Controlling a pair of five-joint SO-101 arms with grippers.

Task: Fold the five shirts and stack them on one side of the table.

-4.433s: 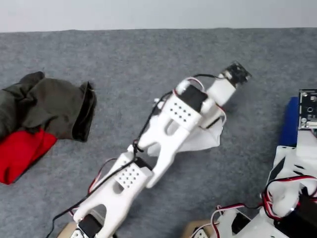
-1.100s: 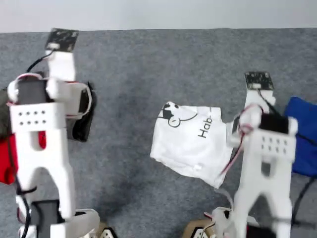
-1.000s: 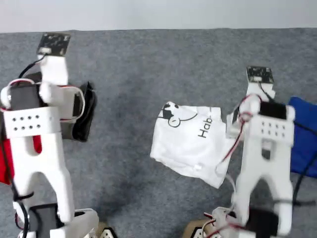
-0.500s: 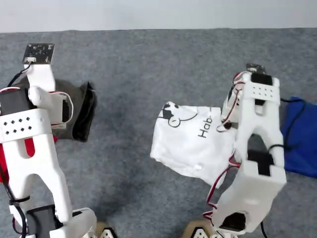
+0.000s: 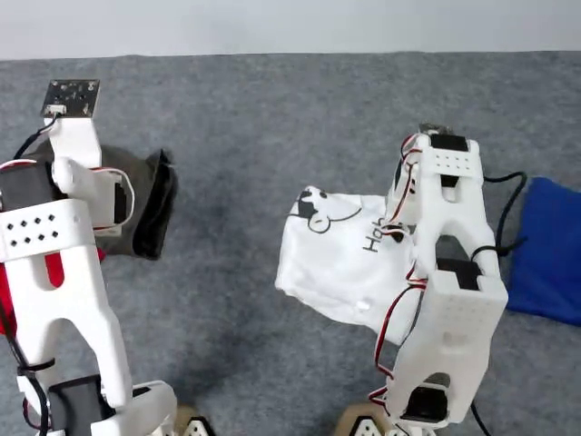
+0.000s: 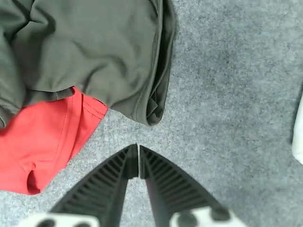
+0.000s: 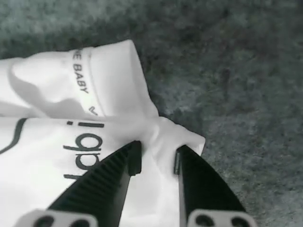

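As arm point(image 5: 451, 272) overlaps white shirt point(image 5: 331, 259), blue shirt point(image 5: 547, 254) beside.

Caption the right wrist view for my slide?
Right gripper, open, over a corner of the white shirt on grey carpet.

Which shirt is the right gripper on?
The white shirt, mid-table: the right gripper is open over its corner. The dark green shirt, red shirt and blue shirt lie aside.

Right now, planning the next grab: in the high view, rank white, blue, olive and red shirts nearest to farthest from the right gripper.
1. White shirt, under the right gripper.
2. Blue shirt, to its right.
3. Olive shirt, far left.
4. Red shirt, farthest left, partly under the olive.
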